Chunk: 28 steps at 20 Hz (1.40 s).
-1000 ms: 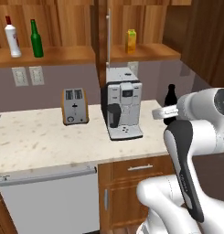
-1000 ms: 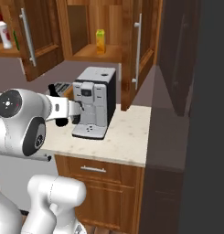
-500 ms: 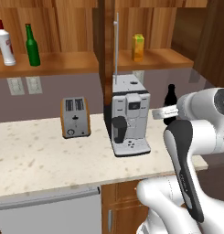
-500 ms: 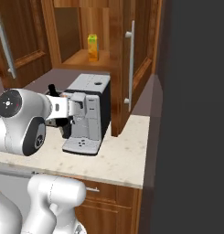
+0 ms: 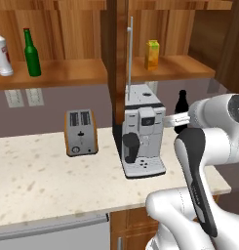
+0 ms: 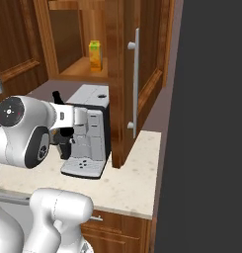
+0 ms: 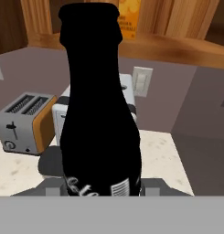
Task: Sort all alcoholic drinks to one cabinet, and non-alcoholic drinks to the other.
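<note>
On my left base camera the speckled bench (image 5: 48, 180) carries an orange-sided toaster (image 5: 80, 132) and, to its right, a silver coffee machine (image 5: 142, 132); the two stand apart. Above them a wooden cabinet shelf (image 5: 67, 73) holds the white bottle (image 5: 1, 52) with red label at far left and the green glass bottle (image 5: 31, 53) just beside it, both upright. Past a central wooden divider, the right-hand shelf holds the juice carton (image 5: 151, 54), upright. The white arm rises from lower right. At its end the gripper (image 5: 180, 119) is clamped on the black cola bottle (image 5: 181, 108), which I see upright, right of the coffee machine.
</note>
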Available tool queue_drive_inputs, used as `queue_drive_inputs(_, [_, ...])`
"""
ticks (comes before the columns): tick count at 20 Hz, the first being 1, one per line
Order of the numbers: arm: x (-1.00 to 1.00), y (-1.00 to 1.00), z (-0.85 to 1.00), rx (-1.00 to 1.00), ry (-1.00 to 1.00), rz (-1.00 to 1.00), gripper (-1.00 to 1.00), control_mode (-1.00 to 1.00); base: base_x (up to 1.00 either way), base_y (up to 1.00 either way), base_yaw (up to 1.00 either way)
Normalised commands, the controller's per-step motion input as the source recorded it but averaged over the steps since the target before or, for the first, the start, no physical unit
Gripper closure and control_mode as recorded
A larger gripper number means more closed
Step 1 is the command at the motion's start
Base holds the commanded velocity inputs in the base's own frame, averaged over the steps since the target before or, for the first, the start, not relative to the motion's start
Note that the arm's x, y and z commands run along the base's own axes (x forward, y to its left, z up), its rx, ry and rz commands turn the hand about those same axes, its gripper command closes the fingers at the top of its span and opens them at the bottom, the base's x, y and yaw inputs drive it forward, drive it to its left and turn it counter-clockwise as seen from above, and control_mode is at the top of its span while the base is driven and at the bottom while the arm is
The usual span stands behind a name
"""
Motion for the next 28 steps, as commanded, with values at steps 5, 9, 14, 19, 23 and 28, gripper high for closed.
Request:
queue_drive_inputs(5, [0.0, 0.0, 0.0, 0.0, 0.0, 0.0, 1.0, 1.0, 0.08, -0.12, 0.0])
queue_drive_inputs(9, [-0.02, -0.06, 0.19, 0.0, -0.07, 0.0, 1.0, -1.0, 0.0, -0.03, 0.0])
queue_drive_inputs(14, [0.0, -0.24, 0.65, 0.0, -0.15, -0.01, 1.0, -1.0, 0.0, 0.0, 0.0])
queue_drive_inputs(19, [0.04, -0.39, 0.71, 0.0, -0.1, -0.06, 1.0, -1.0, 0.0, 0.0, 0.0])
queue_drive_inputs(23, [0.45, -0.31, 0.38, 0.0, -0.01, -0.11, 1.0, -1.0, 0.0, 0.0, 0.0])
queue_drive_inputs(28, [0.6, -0.13, 0.38, 0.0, 0.0, -0.14, 1.0, -1.0, 0.0, 0.0, 0.0])
